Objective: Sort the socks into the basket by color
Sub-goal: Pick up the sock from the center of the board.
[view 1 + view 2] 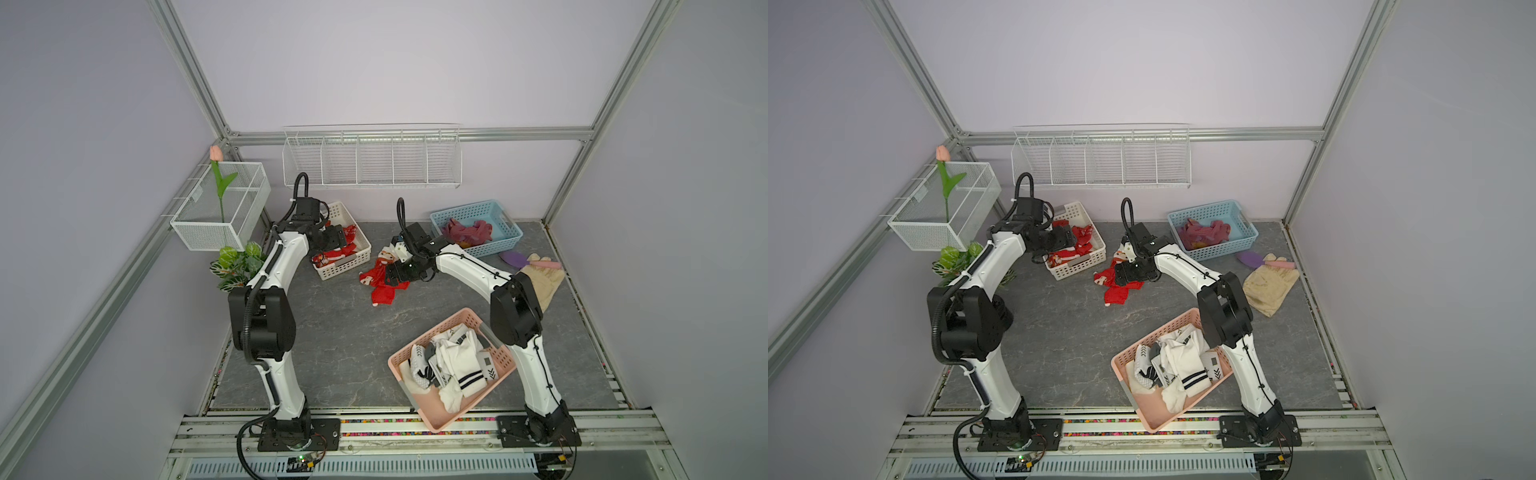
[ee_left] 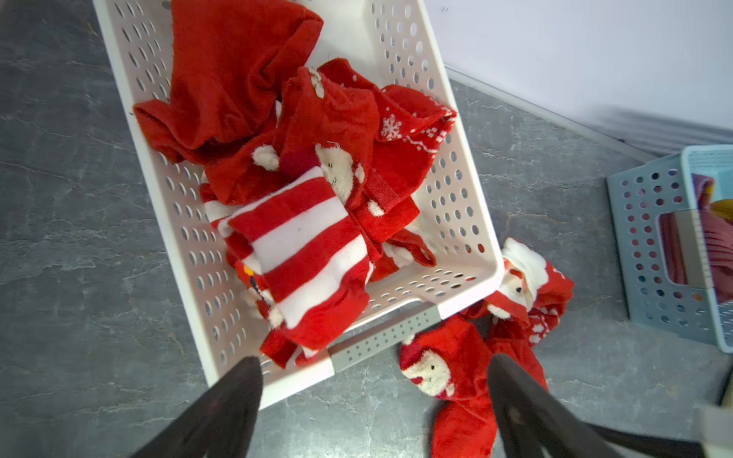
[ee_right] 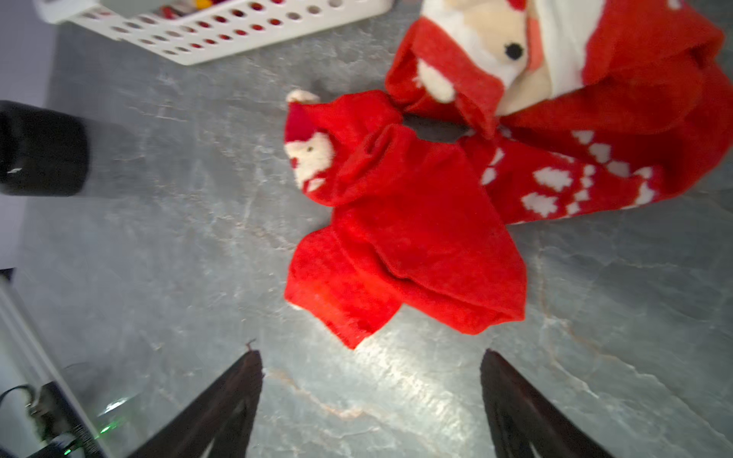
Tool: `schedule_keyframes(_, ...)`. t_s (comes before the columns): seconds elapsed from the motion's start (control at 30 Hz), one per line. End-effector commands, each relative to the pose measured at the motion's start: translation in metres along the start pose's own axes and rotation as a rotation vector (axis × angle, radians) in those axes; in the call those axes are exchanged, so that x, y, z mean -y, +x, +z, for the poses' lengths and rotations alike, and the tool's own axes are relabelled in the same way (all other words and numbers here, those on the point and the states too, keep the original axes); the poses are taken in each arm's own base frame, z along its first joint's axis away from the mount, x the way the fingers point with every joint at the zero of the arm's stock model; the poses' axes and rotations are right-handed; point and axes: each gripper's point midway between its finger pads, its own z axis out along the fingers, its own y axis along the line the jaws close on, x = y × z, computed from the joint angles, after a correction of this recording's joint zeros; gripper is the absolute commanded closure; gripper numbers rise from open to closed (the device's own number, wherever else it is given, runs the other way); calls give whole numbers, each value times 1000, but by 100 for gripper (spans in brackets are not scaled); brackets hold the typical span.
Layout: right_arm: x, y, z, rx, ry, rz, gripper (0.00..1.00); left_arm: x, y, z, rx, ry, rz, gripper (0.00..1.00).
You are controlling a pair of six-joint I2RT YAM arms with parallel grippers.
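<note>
Between white perforated plastic basket (image 2: pixel 448 178) and blue plastic basket (image 1: pixel 496 247), tangled red fleece Santa socks (image 3: pixel 416 222) lie on the grey marbled worktop (image 3: pixel 198 238). Right pincer (image 3: pixel 371 357) gapes empty above them; left pincer (image 2: pixel 375 361), also open, hangs over the white basket. Hazard: a tangled pick may shed one sock outside.

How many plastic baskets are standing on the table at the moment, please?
3. The white basket and the blue basket stand apart at the back; the pink basket lies at the front. None seems hidden.
</note>
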Motion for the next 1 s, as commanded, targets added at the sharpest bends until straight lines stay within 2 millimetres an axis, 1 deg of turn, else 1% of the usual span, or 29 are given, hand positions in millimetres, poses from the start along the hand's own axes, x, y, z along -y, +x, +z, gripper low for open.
schedule_keyframes(0.0,26,-2,11,-7,128,-22,11,9,-2,-21,52,60,-19,11)
schedule_keyframes(0.07,28,-6,19,1,127,-22,11,13,2,-30,73,91,-23,11)
schedule_keyframes(0.2,28,-8,38,-22,109,-20,11,16,14,-38,63,124,-31,12)
schedule_keyframes(0.23,28,-8,41,-27,105,-18,9,17,16,-40,64,128,-33,12)
schedule_keyframes(0.27,27,-8,44,-29,94,-15,2,16,19,-41,62,129,-34,12)
schedule_keyframes(0.3,25,-8,45,-29,81,-17,6,17,20,-43,64,135,-36,12)
schedule_keyframes(0.37,22,-7,44,-29,67,-15,28,18,23,-46,64,141,-37,13)
schedule_keyframes(0.43,21,-7,41,-22,62,-16,53,19,24,-48,68,143,-34,13)
schedule_keyframes(0.47,20,-7,39,-17,56,-17,63,19,26,-49,67,145,-33,13)
schedule_keyframes(0.53,19,-7,36,-16,53,-17,79,20,26,-52,71,148,-32,13)
schedule_keyframes(0.57,16,-6,33,-18,51,-20,86,21,27,-53,73,150,-31,13)
schedule_keyframes(0.6,15,-7,29,-15,49,-23,90,23,27,-55,76,156,-28,13)
schedule_keyframes(0.67,10,-8,21,-2,41,-31,91,26,28,-58,81,169,-22,13)
schedule_keyframes(0.7,8,-10,17,6,33,-33,89,28,29,-59,80,174,-20,13)
schedule_keyframes(0.77,3,-11,9,12,20,-34,76,31,31,-59,75,185,-16,13)
schedule_keyframes(0.8,1,-12,4,17,13,-35,75,33,32,-60,74,188,-8,13)
schedule_keyframes(0.87,-5,-14,-5,33,-2,-37,79,37,34,-62,75,198,-1,13)
schedule_keyframes(0.93,-9,-16,-11,50,-10,-43,80,39,36,-62,72,206,0,13)
schedule_keyframes(0.97,-11,-16,-15,54,-15,-47,84,40,37,-62,72,209,1,13)
